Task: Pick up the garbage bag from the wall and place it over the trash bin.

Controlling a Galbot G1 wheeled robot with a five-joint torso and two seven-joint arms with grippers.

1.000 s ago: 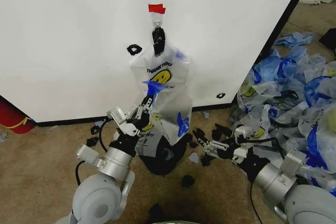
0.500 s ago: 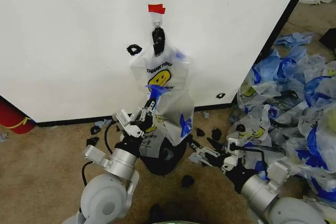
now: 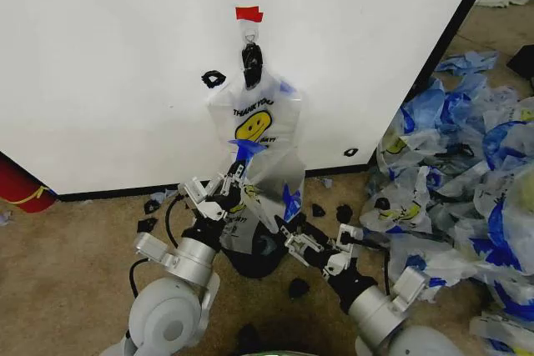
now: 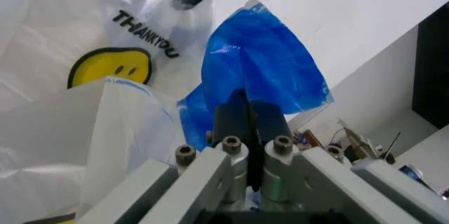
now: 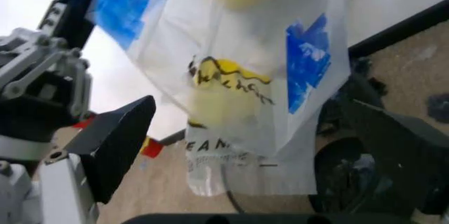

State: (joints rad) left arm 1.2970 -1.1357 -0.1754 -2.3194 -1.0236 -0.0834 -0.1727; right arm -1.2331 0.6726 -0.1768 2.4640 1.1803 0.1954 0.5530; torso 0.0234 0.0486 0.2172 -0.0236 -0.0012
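Note:
The garbage bag (image 3: 254, 127), thin white plastic with a yellow smiley and "THANK YOU" print, hangs from a small hook on the wall (image 3: 108, 64) under red tape (image 3: 249, 13). Its lower end droops over the black trash bin (image 3: 260, 253) on the floor. My left gripper (image 3: 237, 174) is shut on the bag's blue handle (image 4: 263, 71), in front of the bag's middle. My right gripper (image 3: 294, 238) is open at the bag's lower right corner, beside the bin. In the right wrist view the bag (image 5: 245, 71) hangs between its spread fingers (image 5: 115, 140).
A heap of blue-and-white bags (image 3: 467, 147) covers the floor to the right. Black scraps (image 3: 343, 211) lie along the wall's base strip around the bin. A red object (image 3: 21, 189) sits at the far left. A black mark (image 3: 214, 78) is on the wall beside the hook.
My right arm has swung left from the heap side to the bag's lower right corner, near the bin. The left gripper keeps its hold on the blue handle, barely moved.

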